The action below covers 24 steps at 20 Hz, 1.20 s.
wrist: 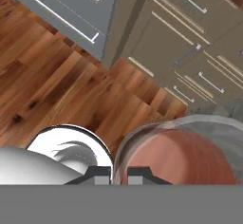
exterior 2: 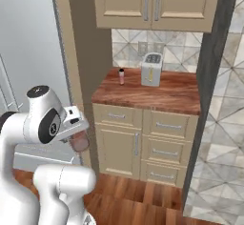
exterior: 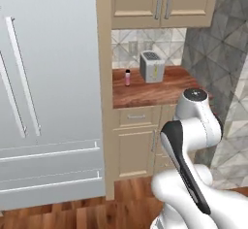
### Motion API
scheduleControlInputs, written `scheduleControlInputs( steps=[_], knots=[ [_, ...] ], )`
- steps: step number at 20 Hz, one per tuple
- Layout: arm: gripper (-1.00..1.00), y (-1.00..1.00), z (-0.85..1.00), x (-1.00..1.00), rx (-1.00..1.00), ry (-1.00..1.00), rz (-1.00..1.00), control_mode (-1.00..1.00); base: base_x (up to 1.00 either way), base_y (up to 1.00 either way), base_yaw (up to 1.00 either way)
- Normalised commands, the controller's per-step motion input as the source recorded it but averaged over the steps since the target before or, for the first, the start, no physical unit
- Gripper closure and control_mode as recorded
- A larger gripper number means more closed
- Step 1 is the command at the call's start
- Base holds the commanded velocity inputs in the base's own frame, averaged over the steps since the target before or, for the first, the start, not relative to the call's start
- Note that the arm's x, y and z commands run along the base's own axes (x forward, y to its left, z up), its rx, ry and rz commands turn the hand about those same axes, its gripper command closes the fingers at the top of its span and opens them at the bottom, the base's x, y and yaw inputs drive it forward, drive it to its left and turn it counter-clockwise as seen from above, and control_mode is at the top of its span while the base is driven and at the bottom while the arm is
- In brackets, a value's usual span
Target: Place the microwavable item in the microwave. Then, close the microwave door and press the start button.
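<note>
In the hand view, nearest of all, the tumbler cup point(wrist: 182, 154) is seen from above at the lower right of the frame, its translucent rim straddled by the gripper point(wrist: 119, 175), whose jaws are clamped on that rim, one finger inside and one outside; the same cup is seen in the right base view at left of centre, carried below the hand, above the wooden floor point(exterior 2: 143, 190) and well apart from everything else. The carrying step is judged to be in hand: the cup is lifted and held, yet no microwave is to be found in these frames, so the placing, the door and the start button are all not yet done. Farther off, a fridge point(exterior: 48, 92) is shown at the left of the left base view; beyond it, at upper centre, a counter point(exterior 2: 176, 97) of dark wood bears a slim bottle point(exterior 2: 121, 76) and, near it to the right, a toaster point(exterior 2: 151, 69); cabinets point(exterior 2: 152, 2) hang above. For the next move, the microwave must first be brought into view, it is judged, by driving or turning the base; the cup should be kept upright meanwhile.
</note>
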Motion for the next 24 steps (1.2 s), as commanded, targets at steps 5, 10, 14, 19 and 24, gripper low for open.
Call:
scheduleControlInputs(
  steps=[5, 10, 14, 19, 24],
  knots=[
    [1.0, 0.0, 0.0, 0.0, 0.0, 0.0, 0.0, 1.0, -0.87, 0.98, 0.04],
    [1.0, 0.0, 0.0, 0.0, 0.0, 0.0, 0.0, 1.0, -0.38, 1.0, 0.0],
    [1.0, 0.0, 0.0, 0.0, 0.0, 0.0, 0.0, 1.0, 0.23, 1.0, 0.0],
    [1.0, 0.0, 0.0, 0.0, 0.0, 0.0, 0.0, 1.0, 0.6, 1.0, -0.01],
    [1.0, 0.0, 0.0, 0.0, 0.0, 0.0, 0.0, 1.0, 0.77, 1.0, 0.0]
  ],
)
